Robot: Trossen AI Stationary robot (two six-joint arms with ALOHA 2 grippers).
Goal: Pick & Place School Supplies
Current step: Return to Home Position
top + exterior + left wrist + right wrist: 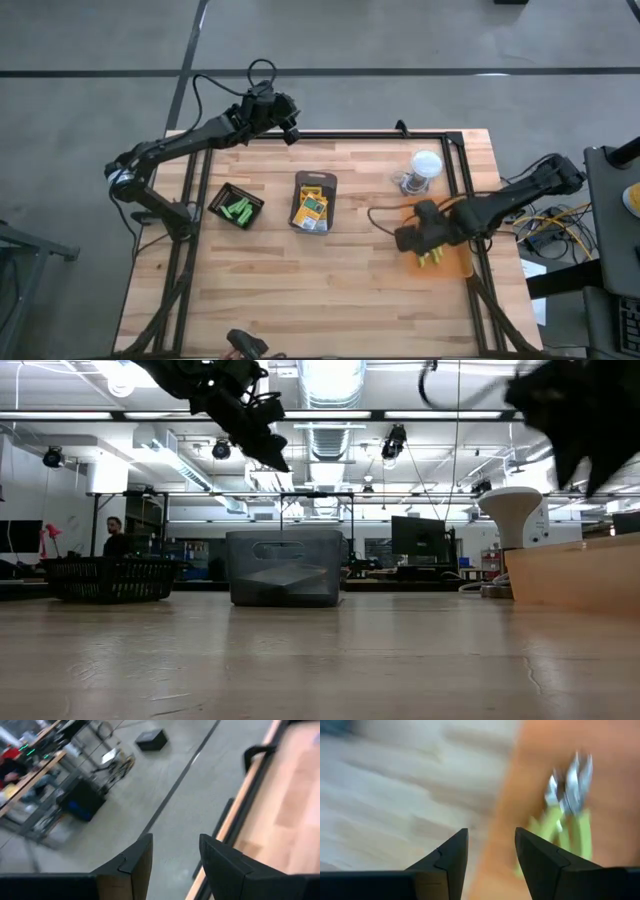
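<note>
Homing step: right hand (413, 240), released and empty, hovers over pliers (432, 260) in orange bin (458, 265) and needs retracting; left hand (291, 128) released at desk (330, 290) far edge.

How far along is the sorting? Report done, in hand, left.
Done: green sticks in the black tray, crayon boxes in the grey tray, pliers in the orange bin. In hand: nothing; right hand open above the pliers, left hand open at the table's far edge. Left: seemingly only parking both arms.
</note>
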